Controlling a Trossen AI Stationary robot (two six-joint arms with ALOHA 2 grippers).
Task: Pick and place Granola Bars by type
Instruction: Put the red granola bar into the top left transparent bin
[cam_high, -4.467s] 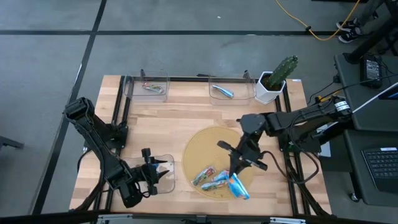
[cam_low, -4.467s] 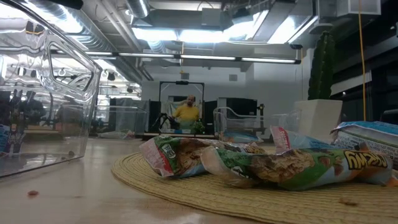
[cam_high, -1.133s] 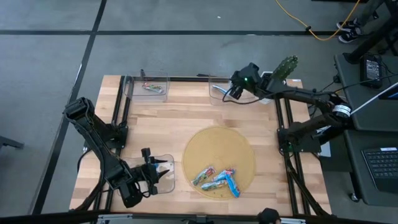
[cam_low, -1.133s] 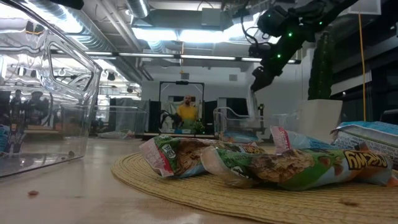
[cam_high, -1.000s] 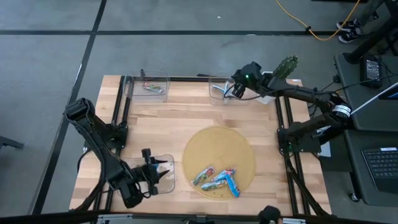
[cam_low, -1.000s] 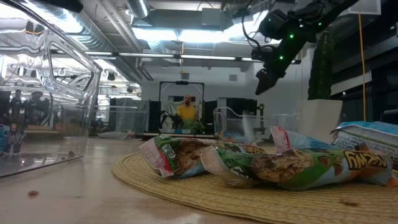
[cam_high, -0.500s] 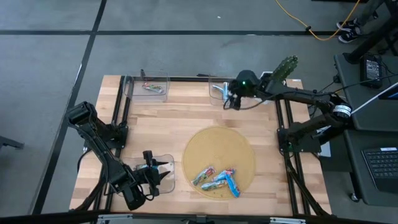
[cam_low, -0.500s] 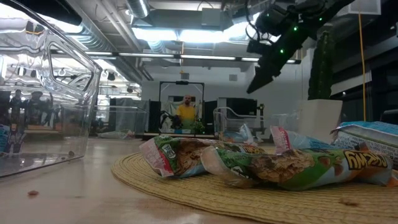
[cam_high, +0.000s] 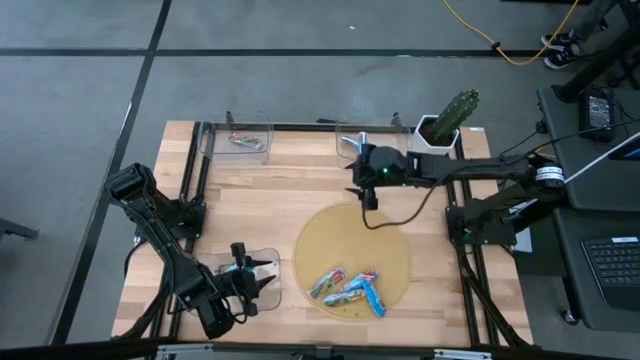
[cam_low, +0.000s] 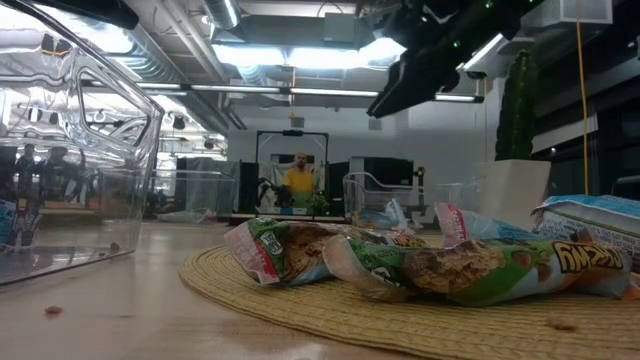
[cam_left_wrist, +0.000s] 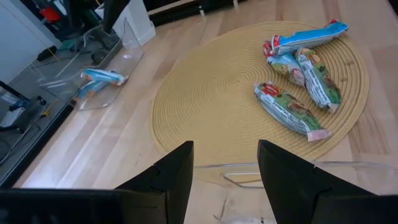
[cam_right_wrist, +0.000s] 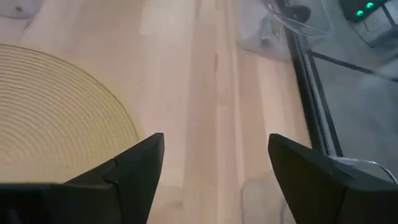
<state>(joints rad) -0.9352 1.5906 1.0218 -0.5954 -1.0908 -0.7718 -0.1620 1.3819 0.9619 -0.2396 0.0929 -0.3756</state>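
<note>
Fingers of the right gripper (cam_high: 366, 196) stand spread and empty above the round woven mat (cam_high: 335, 245); the left gripper (cam_high: 243, 283), parted, empty, waits lower left. Granola Bars (cam_high: 350, 288), slim crinkly foil, cluster lower centre: approach one from above, across its narrow width.

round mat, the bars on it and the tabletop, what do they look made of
Round mat: looks like woven straw or similar fibre, matte, with concentric ribbing. Bars: glossy printed foil or plastic wrappers, crinkled and catching light. Tabletop: light wood planks with visible seams, smooth finish.
</note>
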